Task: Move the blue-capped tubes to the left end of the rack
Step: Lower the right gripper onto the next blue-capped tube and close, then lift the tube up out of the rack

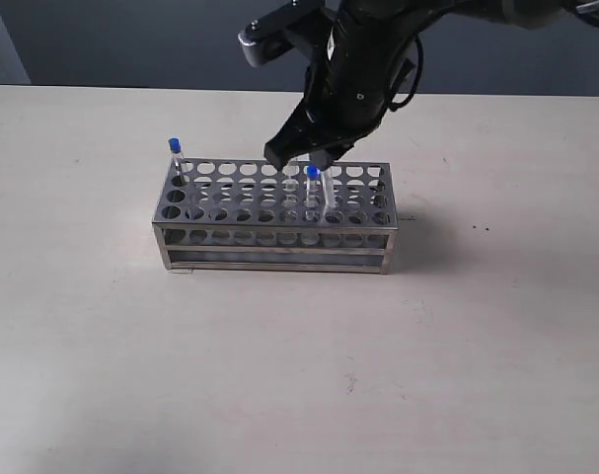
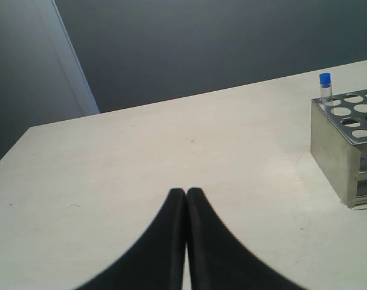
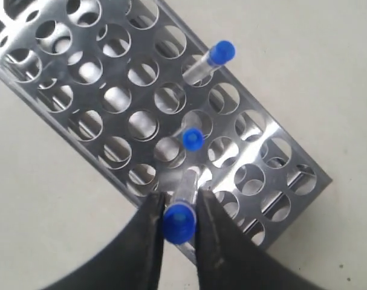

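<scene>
The steel rack (image 1: 274, 252) stands mid-table. One blue-capped tube (image 1: 175, 145) stands in the back corner hole at its left end. My right gripper (image 1: 302, 156) hangs over the front rows, right of the middle. In the right wrist view this gripper (image 3: 179, 194) is shut on the cap of a blue-capped tube (image 3: 179, 222), whose body reaches down to an edge-row hole. Two more blue-capped tubes (image 3: 193, 139) (image 3: 221, 52) stand in the rack (image 3: 319, 179) beyond it. My left gripper (image 2: 185, 192) is shut and empty over bare table, off the rack's end (image 2: 331, 151).
Most rack holes are empty. Light tabletop surrounds the rack on all sides, and a dark wall runs behind the table. The right arm's black body (image 1: 363, 59) looms over the rack's back right. The left arm is out of the exterior view.
</scene>
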`<state>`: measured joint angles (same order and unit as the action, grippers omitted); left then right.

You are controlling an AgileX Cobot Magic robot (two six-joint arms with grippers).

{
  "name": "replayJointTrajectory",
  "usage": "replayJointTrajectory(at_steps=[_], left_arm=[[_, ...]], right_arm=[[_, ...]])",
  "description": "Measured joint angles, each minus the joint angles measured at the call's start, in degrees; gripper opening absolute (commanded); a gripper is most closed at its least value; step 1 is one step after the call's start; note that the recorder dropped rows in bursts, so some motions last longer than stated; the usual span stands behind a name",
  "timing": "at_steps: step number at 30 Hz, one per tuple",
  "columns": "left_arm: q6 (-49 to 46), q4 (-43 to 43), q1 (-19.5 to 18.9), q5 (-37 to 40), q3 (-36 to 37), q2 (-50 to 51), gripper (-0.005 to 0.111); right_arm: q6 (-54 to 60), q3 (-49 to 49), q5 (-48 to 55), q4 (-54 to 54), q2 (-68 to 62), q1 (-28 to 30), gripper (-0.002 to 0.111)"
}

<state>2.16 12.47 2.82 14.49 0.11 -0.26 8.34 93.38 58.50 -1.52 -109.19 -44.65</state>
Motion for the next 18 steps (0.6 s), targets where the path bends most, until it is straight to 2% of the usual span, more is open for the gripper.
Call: replayJointTrajectory(at_steps=[13,18], left_arm=[[0.0,0.0,0.0,0.0,0.0,0.0,0.0],[0.0,0.0,0.0,0.0,0.0,0.0,0.0]], right_arm=[[1.35,0.11,-1.87,2.05,4.95,-3.95,-0.001],[6.1,4.09,-4.3,5.94,3.28,-5.16,-0.001]])
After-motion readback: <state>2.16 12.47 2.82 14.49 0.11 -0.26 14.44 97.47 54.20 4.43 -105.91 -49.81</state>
